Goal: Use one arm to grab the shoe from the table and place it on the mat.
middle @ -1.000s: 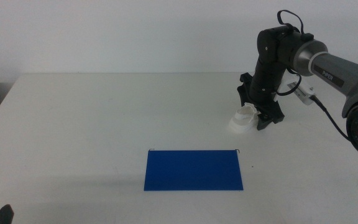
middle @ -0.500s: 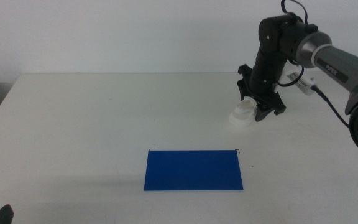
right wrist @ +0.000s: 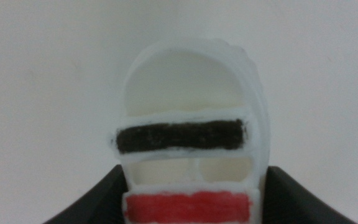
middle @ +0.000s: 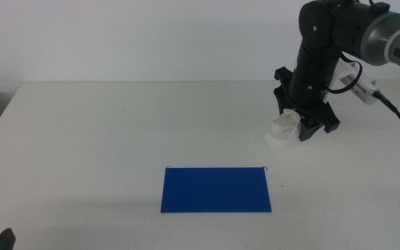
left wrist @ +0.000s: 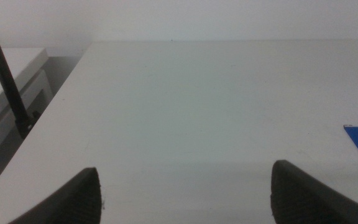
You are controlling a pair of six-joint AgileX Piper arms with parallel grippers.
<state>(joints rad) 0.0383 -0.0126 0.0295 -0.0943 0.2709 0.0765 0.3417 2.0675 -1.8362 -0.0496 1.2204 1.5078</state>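
Shoe [middle: 282, 132], a small white sandal-like one with a thick white sole and black and red straps, sat at the right rear of the plain white tabletop [middle: 117, 132], beyond the right end of the flat royal-blue rectangular mat [middle: 216, 189] and apart from it. In the middle view it appeared tilted; whether the sole was clear of the tabletop could not be told.

Right pincer [middle: 304, 128] was closed on the shoe. In the right wrist view [right wrist: 188, 205] the dark jaws flanked the red-strap end, one on each side, with the black strap and the open white end projecting ahead. Black and grey jointed arm [middle: 325, 42] stood nearly upright above it.

Left pincer [left wrist: 185, 193] waited near the front left edge, jaws spread wide, holding nothing; a corner of the mat showed at the side of its view.

Judgement: step in hand was lift and carry. To do it well, keep the grip firm on the sole's sides, since only one end is held and the free end could swing or slip. Raise it fully before moving toward the mat, and set the sole flat inside the blue edges before releasing.
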